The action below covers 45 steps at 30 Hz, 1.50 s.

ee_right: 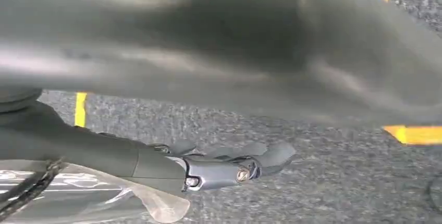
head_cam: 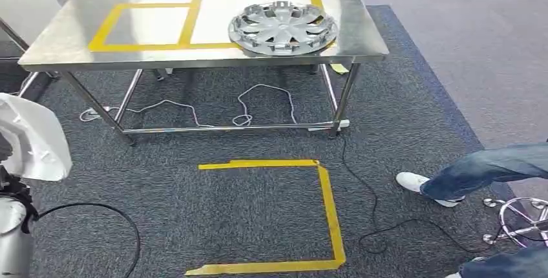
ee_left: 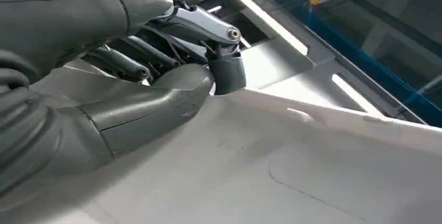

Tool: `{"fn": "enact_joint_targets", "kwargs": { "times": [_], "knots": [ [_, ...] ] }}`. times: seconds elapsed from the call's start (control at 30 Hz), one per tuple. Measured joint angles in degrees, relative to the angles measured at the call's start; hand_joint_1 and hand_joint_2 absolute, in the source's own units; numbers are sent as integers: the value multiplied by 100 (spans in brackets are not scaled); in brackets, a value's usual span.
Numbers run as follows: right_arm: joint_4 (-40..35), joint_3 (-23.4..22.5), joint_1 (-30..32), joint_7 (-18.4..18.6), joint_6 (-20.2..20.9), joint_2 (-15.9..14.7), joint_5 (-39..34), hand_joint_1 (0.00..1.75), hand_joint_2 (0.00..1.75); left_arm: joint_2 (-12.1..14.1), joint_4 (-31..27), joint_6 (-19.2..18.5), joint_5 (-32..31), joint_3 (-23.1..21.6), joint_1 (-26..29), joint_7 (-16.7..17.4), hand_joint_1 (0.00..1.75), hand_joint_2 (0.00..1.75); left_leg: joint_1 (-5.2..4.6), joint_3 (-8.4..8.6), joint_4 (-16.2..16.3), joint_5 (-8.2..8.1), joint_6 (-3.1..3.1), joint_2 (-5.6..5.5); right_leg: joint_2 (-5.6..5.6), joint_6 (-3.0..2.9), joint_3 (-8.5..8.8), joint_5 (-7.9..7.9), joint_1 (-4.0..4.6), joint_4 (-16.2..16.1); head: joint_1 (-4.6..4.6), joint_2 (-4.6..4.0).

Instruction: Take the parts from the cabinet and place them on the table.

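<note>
On the table ahead: a silver hubcap (head_cam: 282, 27) lies flat on the steel table (head_cam: 58, 42), at its right end, inside the right-hand of two boxes marked in yellow tape (head_cam: 189, 24); its edge reaches over the front tape line.
Part in my left hand: a white moulded panel (ee_left: 292, 172), smooth and gently curved. In the head view it shows as a white shape at the left edge, beside my body (head_cam: 32, 139).
My left hand (ee_left: 172, 86): clamped on the white panel. My thick grey thumb lies flat on its face, and my darker fingers (ee_left: 229, 75) hook over its upper edge.
My right hand (ee_right: 229, 164): hanging over the grey carpet, fingers stretched out straight and close together, nothing between them. A crumpled sheet of clear plastic (ee_right: 104, 198) lies along the underside of my forearm; I cannot tell whether it is fixed there.
Floor between me and the table: grey carpet (head_cam: 245, 213) with a three-sided frame of yellow floor tape (head_cam: 329, 213), open toward the left. Thin cables (head_cam: 258, 103) trail under the table and across the carpet.
To my right: a person's leg in blue jeans (head_cam: 491, 168) with a white shoe (head_cam: 417, 184), next to the chrome base of a chair (head_cam: 520, 220).
</note>
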Motion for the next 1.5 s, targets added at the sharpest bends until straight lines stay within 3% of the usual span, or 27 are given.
{"fn": "enact_joint_targets", "kwargs": {
  "times": [0.07,0.13,0.17,0.27,0.3,0.37,0.43,0.47,0.57,0.63,0.7,0.77,0.8,0.83,0.87,0.93,0.97,1.0,1.1,1.17,1.27,1.3,1.33,1.37,1.43,1.47,1.5],
  "knots": [
    [0,-4,20,-7,0,-2,-2,0,0,11,0,-66,9,-15,18,-22,175,175,25,0,-34,25,-62,-6,5,-43,-12,8,24,3,7,0],
    [0,-13,18,-17,11,-4,-2,0,0,57,-2,-129,9,-28,28,-42,175,175,26,-3,33,-52,-124,40,-35,-128,28,65,-29,-81,7,0],
    [-2,-17,16,-20,15,-4,-7,0,0,83,-2,-138,11,-35,9,-50,175,175,22,-89,242,-216,-154,114,-40,-150,34,64,-31,-87,-26,0],
    [0,-46,27,-20,39,-4,-2,0,0,94,0,-194,61,-57,47,-50,175,175,56,-679,1559,-823,-226,193,-90,-169,32,51,-29,-81,-31,0],
    [0,-50,31,-20,39,-4,2,0,0,94,2,-205,68,-61,60,-50,175,175,63,-762,1735,-827,-240,196,-102,-169,33,50,-29,-81,-35,0],
    [0,-54,30,-17,46,-4,0,0,0,94,2,-210,74,-63,59,-52,175,175,74,-566,1327,-481,-238,211,-117,-162,49,39,-30,-77,-31,0],
    [0,-55,28,-17,53,-4,-2,0,0,96,2,-212,94,-68,58,-61,175,175,75,-52,297,21,-207,259,-125,-129,93,17,-31,-75,-33,0],
    [0,-55,28,-15,53,-4,-2,0,0,96,2,-214,94,-70,54,-68,175,175,48,83,42,-36,-187,293,-127,-100,89,2,4,-62,-26,0],
    [0,-57,31,-13,53,-4,-2,0,0,96,2,-216,96,-81,64,-72,175,175,26,50,-10,-46,-115,261,-146,-17,47,12,4,-54,-31,0],
    [0,-59,27,-13,53,-4,-2,0,0,94,2,-216,96,-81,64,-79,175,175,71,81,-78,2,-18,252,-144,66,-4,-44,-6,-29,-31,0],
    [0,-57,23,-15,50,-4,-2,0,0,94,2,-216,94,-83,48,-85,175,175,69,78,-76,-5,46,252,-111,96,-238,-376,-6,521,20,0],
    [0,-59,33,-11,50,-4,-2,0,0,92,2,-229,94,-85,60,-85,175,175,59,72,-74,-15,63,249,-109,114,-708,-749,-9,1470,22,0],
    [0,-59,39,-9,50,-4,-2,0,0,88,2,-232,96,-85,64,-87,175,175,56,75,-72,-17,63,244,-108,118,-871,-793,-10,1756,22,0],
    [0,-59,40,-9,50,-4,-2,0,0,85,2,-240,96,-85,67,-92,175,175,54,84,-72,-23,65,236,-108,116,-896,-689,-10,1740,18,0],
    [0,-59,39,-11,44,-4,-2,0,0,85,2,-249,96,-85,67,-98,175,175,53,95,-71,-35,59,225,-107,105,-787,-464,-10,1460,20,0],
    [0,-59,38,-11,39,-4,0,0,0,85,2,-282,96,-85,66,-103,175,175,53,139,-70,-63,31,208,-99,60,-295,64,-9,431,22,0],
    [0,-59,32,-13,37,-4,0,0,0,83,2,-295,96,-85,64,-109,175,175,53,148,-70,-77,9,205,-73,26,-133,100,-5,68,22,0],
    [0,-59,25,-18,37,-4,2,0,0,87,2,-297,96,-85,53,-109,175,175,7,121,-30,-103,-31,197,-61,9,3,27,-1,-63,18,0],
    [0,-61,36,-17,33,-4,2,0,0,85,2,-299,98,-96,53,-111,175,175,35,138,-67,-102,-107,193,-65,-59,-21,12,23,-25,13,0],
    [0,-63,36,-20,33,-2,2,0,0,94,-7,-299,98,-98,42,-114,175,175,40,130,59,-205,-182,210,-76,-116,61,25,-33,-82,-4,0],
    [0,-63,32,-18,33,-2,2,0,0,96,-4,-302,94,-109,47,-116,175,175,64,-534,1367,-761,-251,218,-96,-183,129,-42,-33,-81,-31,0],
    [0,-63,35,-17,33,-2,2,0,0,96,-4,-302,94,-111,61,-114,175,175,64,-730,1689,-822,-260,219,-96,-187,148,-63,-33,-79,-35,0],
    [0,-63,40,-17,33,-2,0,0,0,96,-4,-302,94,-111,71,-114,175,175,64,-808,1750,-747,-259,219,-95,-182,179,-86,-33,-79,-30,0],
    [0,-65,45,-18,33,-2,2,0,0,96,-4,-304,94,-111,73,-114,175,175,64,-768,1586,-545,-251,220,-93,-177,221,-117,-33,-79,-33,0],
    [0,-68,43,-13,33,-2,2,0,0,96,-4,-304,94,-114,71,-114,175,175,62,-397,629,122,-206,227,-91,-148,352,-201,-33,-79,-33,0],
    [2,-68,46,-13,35,-2,2,0,0,98,-4,-304,94,-114,70,-114,175,175,54,-241,188,306,-169,257,-90,-120,347,-248,-33,-85,-33,0],
    [2,-68,34,-15,35,-2,2,0,0,96,-2,-304,94,-114,70,-114,175,175,9,-172,131,200,-146,266,-92,-74,392,-293,12,-57,-26,0]
  ]
}}
